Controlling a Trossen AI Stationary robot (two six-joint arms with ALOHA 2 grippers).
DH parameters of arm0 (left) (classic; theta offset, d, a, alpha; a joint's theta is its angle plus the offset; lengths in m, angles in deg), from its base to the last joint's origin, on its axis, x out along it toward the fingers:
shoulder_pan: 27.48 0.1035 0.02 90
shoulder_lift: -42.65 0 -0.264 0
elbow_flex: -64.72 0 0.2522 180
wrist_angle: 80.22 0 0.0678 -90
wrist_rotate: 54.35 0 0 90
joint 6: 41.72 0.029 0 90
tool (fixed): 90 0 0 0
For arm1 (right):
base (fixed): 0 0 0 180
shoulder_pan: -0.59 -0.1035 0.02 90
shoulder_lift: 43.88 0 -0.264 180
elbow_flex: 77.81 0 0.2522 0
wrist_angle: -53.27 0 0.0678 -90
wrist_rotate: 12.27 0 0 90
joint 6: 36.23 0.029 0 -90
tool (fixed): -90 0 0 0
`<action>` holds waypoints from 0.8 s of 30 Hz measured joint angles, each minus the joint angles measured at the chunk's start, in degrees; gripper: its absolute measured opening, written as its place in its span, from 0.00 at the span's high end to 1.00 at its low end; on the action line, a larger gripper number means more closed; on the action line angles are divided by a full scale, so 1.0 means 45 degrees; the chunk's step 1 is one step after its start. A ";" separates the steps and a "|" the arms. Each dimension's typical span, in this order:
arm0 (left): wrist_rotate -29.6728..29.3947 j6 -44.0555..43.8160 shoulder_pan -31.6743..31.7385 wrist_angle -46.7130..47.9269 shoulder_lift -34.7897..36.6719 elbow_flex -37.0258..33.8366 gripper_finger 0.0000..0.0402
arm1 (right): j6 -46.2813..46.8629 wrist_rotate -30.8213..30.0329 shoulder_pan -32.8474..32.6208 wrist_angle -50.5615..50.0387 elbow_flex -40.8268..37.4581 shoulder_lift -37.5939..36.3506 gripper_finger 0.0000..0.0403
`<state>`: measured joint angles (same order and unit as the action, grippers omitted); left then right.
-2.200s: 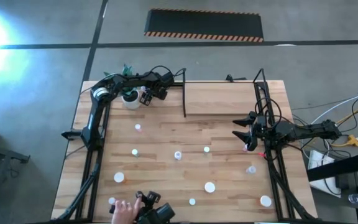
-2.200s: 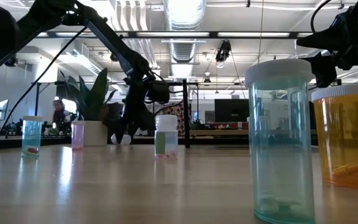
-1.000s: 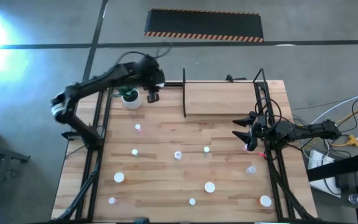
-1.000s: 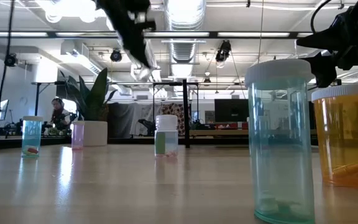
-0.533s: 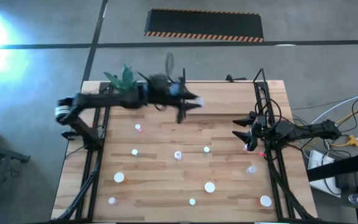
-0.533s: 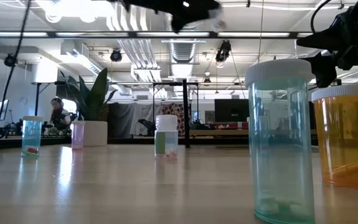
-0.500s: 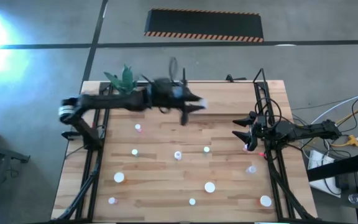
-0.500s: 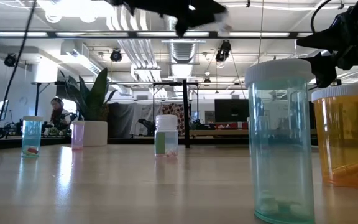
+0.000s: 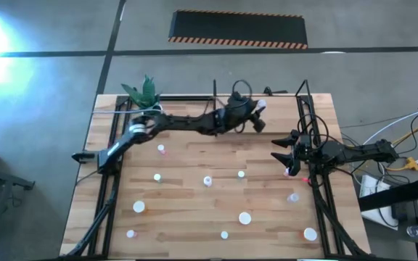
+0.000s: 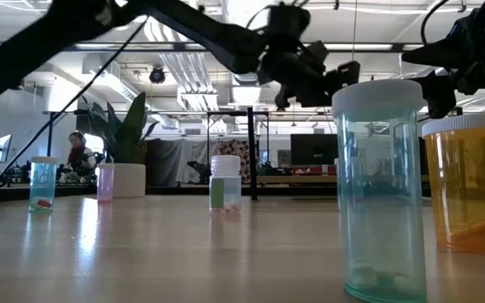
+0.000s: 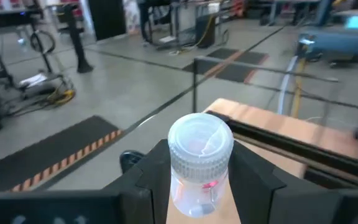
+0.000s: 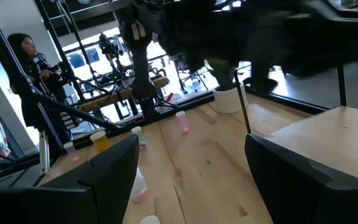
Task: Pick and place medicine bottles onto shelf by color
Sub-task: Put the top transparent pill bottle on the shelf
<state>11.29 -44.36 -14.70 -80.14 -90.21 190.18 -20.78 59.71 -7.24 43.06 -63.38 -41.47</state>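
Clear bottle (image 11: 199,165) with a ribbed white cap and something pink inside, no readable label, is sitting clamped between the left gripper (image 9: 256,116) fingers (image 11: 253,180), held in the air over the shelf (image 9: 258,116), a light-wood board with black posts at the table's far edge. Right gripper (image 9: 281,152) is hovering with jaws spread wide, empty, at the table's right side near a pink bottle (image 9: 287,172). Other bottles are standing scattered on the table (image 9: 187,188).

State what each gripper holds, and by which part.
Left gripper clamps a clear white-capped medicine bottle by its body, below the cap. Right gripper is open and empty.
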 joint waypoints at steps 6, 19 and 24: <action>-0.0362 -0.0467 0.0683 0.1391 -0.1944 0.2441 0.72 | 0.0000 0.0003 -0.0001 0.0000 -0.0005 0.0000 0.30; 0.0475 -0.2025 0.1802 0.1908 -0.2471 0.2210 0.69 | 0.0000 0.0004 -0.0005 0.0000 -0.0005 0.0000 0.30; 0.0781 -0.2343 0.1902 0.2634 -0.2471 0.2183 0.67 | 0.0000 0.0000 -0.0002 0.0000 -0.0003 0.0000 0.30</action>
<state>14.81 -54.90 -6.14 -68.29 -101.33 200.00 -20.78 59.71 -7.25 43.06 -63.39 -41.47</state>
